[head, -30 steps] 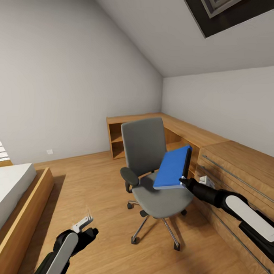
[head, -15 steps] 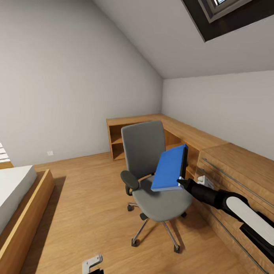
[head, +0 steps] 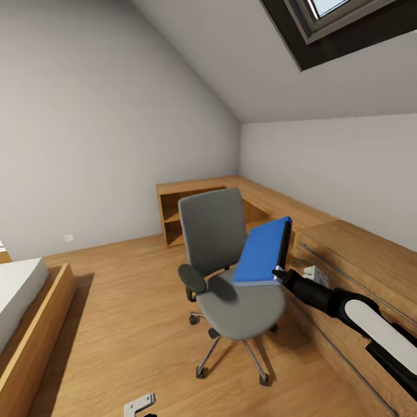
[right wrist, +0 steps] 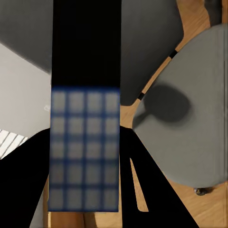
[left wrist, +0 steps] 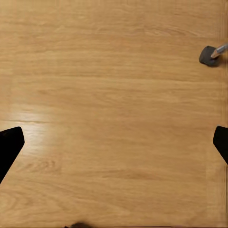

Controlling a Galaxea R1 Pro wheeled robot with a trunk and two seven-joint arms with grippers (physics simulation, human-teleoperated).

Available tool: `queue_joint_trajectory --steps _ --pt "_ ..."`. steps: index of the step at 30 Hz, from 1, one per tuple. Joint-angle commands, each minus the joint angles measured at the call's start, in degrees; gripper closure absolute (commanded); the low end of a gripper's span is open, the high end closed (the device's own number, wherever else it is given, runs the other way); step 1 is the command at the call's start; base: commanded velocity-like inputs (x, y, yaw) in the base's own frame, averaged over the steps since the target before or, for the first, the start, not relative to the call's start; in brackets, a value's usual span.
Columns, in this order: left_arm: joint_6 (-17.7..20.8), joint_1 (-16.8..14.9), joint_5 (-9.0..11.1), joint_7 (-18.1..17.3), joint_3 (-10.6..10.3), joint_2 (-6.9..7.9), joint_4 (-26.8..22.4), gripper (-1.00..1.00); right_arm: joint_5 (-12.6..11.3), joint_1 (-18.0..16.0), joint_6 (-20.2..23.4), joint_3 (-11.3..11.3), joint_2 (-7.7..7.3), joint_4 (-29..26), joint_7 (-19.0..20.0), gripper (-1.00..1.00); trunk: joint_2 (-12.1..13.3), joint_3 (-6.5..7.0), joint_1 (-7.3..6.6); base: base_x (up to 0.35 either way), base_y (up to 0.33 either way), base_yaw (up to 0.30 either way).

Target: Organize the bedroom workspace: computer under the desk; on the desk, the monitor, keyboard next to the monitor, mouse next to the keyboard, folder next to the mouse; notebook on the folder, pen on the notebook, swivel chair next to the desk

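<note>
Attic bedroom in a home. Sloped grey ceiling point(head: 239, 57) with a skylight point(head: 340, 17) set in it, warm wood plank floor point(head: 128, 319). Corner of a bed point(head: 19, 299) with white mattress in a low wooden frame. Long wooden built-in shelving and drawer unit point(head: 275, 212) runs along the far and side walls. Grey office chair point(head: 225, 262) on casters stands mid-floor. Small white wall socket point(head: 69, 237) low down.

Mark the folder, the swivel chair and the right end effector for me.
folder point(head: 261, 253), head view, middle of its blue cover.
swivel chair point(head: 212, 229), head view, middle of the grey backrest.
right end effector point(head: 278, 272), head view, at the fingertips gripping the folder's lower edge.
</note>
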Motion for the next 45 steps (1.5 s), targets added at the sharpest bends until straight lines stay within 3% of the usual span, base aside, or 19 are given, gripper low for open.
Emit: queue_joint_trajectory --steps 1,6,11,15,20,25,31,35,45 --pt "0.14 -0.04 0.26 0.51 -0.44 0.08 -0.16 -1.00 -0.32 -0.09 0.01 0.07 -0.03 -0.05 -0.36 1.00 0.38 0.13 -0.24 -0.162 0.000 -0.257" --pt "0.14 -0.04 0.26 0.48 -0.46 -0.01 -0.16 -1.00 -0.34 -0.09 -0.01 -0.05 -0.12 -0.02 -0.36 1.00 2.38 1.05 -1.34 -0.271 0.000 -0.273" --pt "0.14 -0.04 0.35 0.47 -0.39 0.04 -0.14 -1.00 -1.12 -0.09 -0.26 -0.14 -1.55 0.11 -0.29 1.00 4.39 1.95 -2.44 -0.329 0.013 -0.295" --pt "0.11 -0.04 0.51 0.64 -0.24 0.01 0.57 -1.00 -4.35 -0.09 -0.07 -0.92 -2.44 -0.04 -0.30 1.00 5.99 2.67 -3.32 -0.209 0.052 -0.299" --pt "-1.48 -0.04 0.54 0.54 2.76 -0.08 1.88 -1.00 -6.94 -0.09 2.59 -3.53 -2.80 -0.13 -0.20 1.00 8.00 3.57 -4.41 -0.035 0.009 -0.299" --pt "-3.21 -0.04 0.45 0.48 3.53 -0.10 2.46 -1.00 -10.22 -0.09 4.84 -3.89 -3.19 -0.14 -0.21 1.00 9.60 4.28 -5.29 -0.004 0.001 -0.299" --pt "-4.05 -0.04 0.28 0.40 3.64 -0.11 2.63 -1.00 -10.87 -0.09 5.57 -3.94 -3.59 -0.14 -0.19 1.00 9.60 4.28 -5.29 -0.001 0.000 -0.299" --pt "-6.78 -0.04 0.27 0.39 3.43 -0.11 3.39 -1.00 -10.94 -0.09 5.63 -3.95 -3.63 -0.14 -0.18 1.00 9.60 4.28 -5.29 -0.036 0.032 -0.291" --pt "-8.19 -0.04 -0.04 0.22 3.22 -0.11 5.61 -1.00 -10.71 -0.09 5.33 -3.95 -3.64 0.54 -0.26 1.00 9.60 4.27 -5.29 -0.194 0.239 -0.283"
